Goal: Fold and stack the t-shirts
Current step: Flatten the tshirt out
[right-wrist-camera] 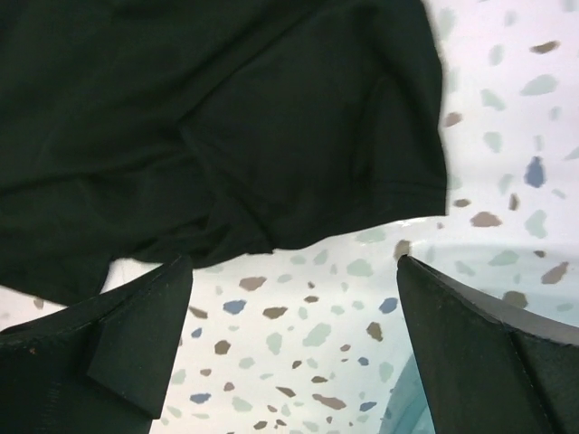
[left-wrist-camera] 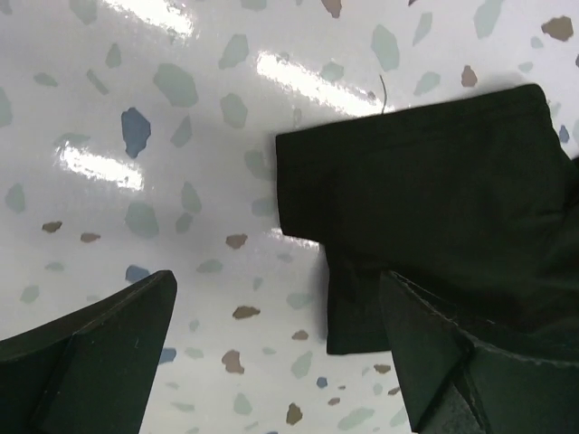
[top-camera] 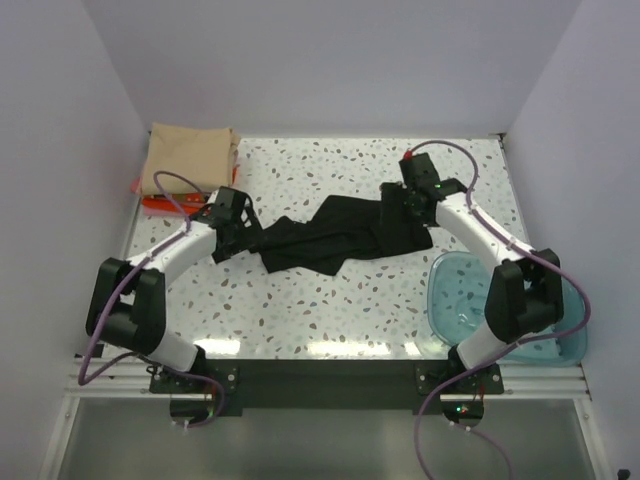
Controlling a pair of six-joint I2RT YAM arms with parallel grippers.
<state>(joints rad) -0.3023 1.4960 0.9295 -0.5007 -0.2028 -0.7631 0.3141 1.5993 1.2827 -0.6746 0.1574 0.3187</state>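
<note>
**Spotter:** Where's the black t-shirt (top-camera: 340, 235) sitting?

**Operator:** Middle of the speckled table (top-camera: 330, 330). I see it rumpled into a long strip running from eight o'clock to two o'clock.

**Spotter:** Your left gripper (top-camera: 238, 232)?

**Operator:** At the strip's nine-o'clock end, jaws spread wide. On my left wrist camera one finger (left-wrist-camera: 452, 362) hangs over the shirt's hemmed edge and the other is over bare table. Nothing pinched.

**Spotter:** Right gripper (top-camera: 413, 207)?

**Operator:** Over the two-o'clock end, jaws wide apart too. My right wrist view shows tabletop between the fingers and black cloth just beyond them, ungripped.

**Spotter:** The other shirts?

**Operator:** The tan t-shirt (top-camera: 188, 158) lies folded at ten o'clock in the far corner. It's stacked on the red-orange t-shirt (top-camera: 160, 205), whose edge peeks out beneath. The teal plastic bowl (top-camera: 455, 300) sits at four o'clock beside my right arm.
</note>
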